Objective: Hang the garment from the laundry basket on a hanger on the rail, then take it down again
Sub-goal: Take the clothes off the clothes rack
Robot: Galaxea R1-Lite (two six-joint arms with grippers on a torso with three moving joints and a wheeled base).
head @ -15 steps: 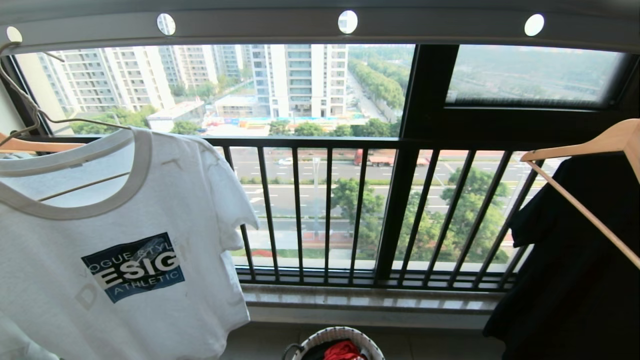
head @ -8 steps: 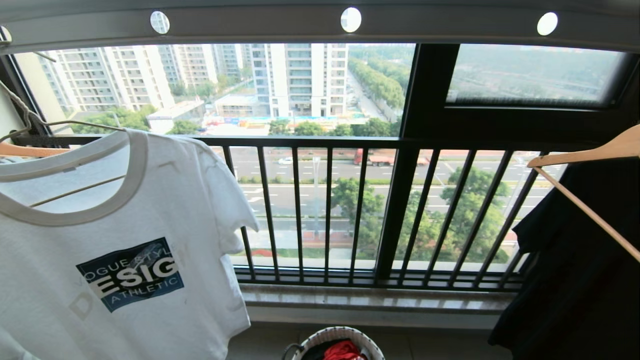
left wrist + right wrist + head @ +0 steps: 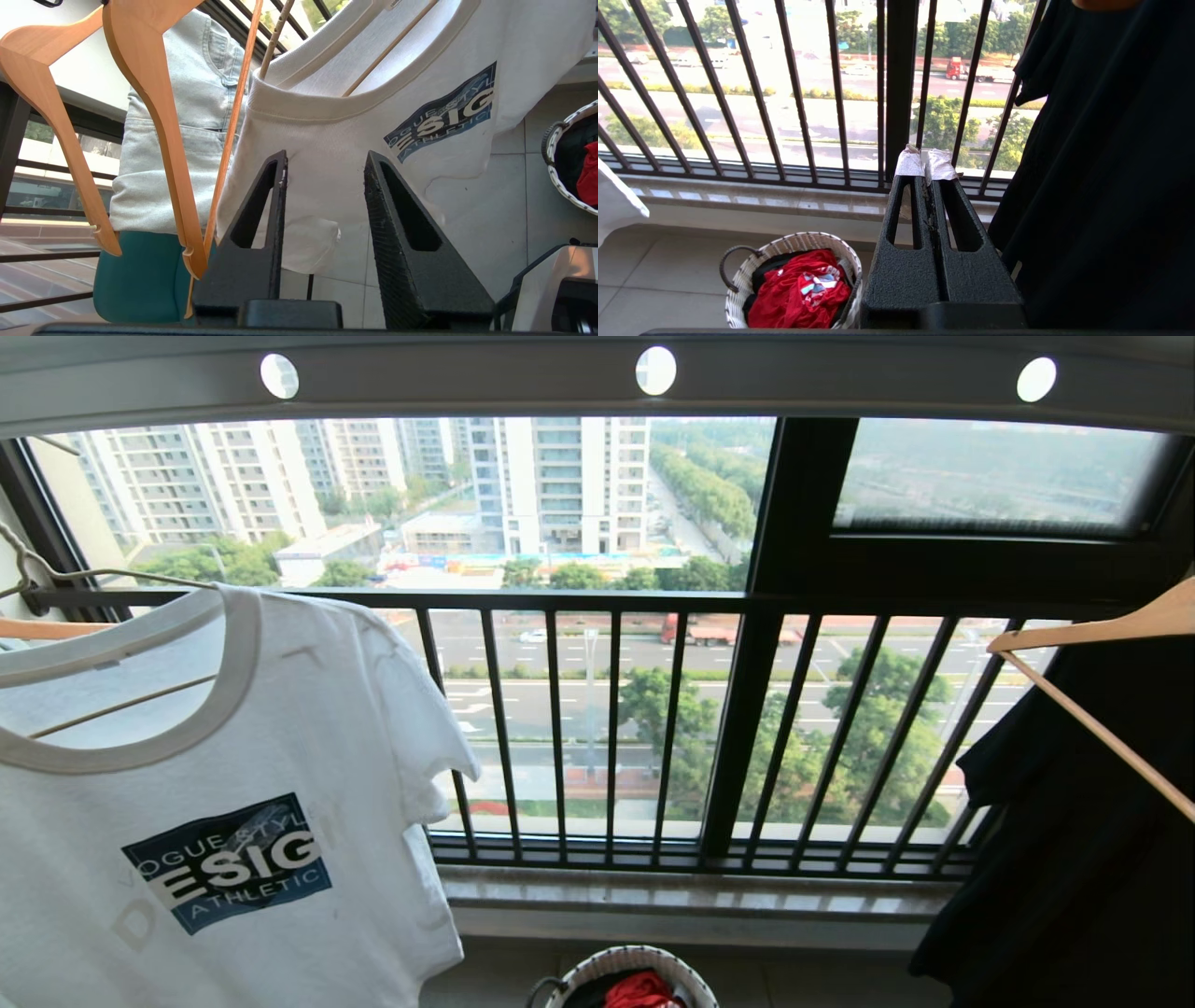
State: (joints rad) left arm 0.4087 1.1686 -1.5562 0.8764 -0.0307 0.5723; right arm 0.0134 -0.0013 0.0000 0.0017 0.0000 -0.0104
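I've got the left gripper (image 3: pixel 324 163) part open and empty, its fingers straddling the fabric just below the collar of the garment (image 3: pixel 280 747), which hangs on the hanger (image 3: pixel 103 574) at far left; the right gripper (image 3: pixel 925 163) is closed and farther off.

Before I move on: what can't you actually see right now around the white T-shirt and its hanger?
- Thin cream wire hanger: its hook on the grey holed rail is cut off by the head view's left edge.
- White printed T-shirt: hem is cut off below.
- Left pincer: absent from head view.
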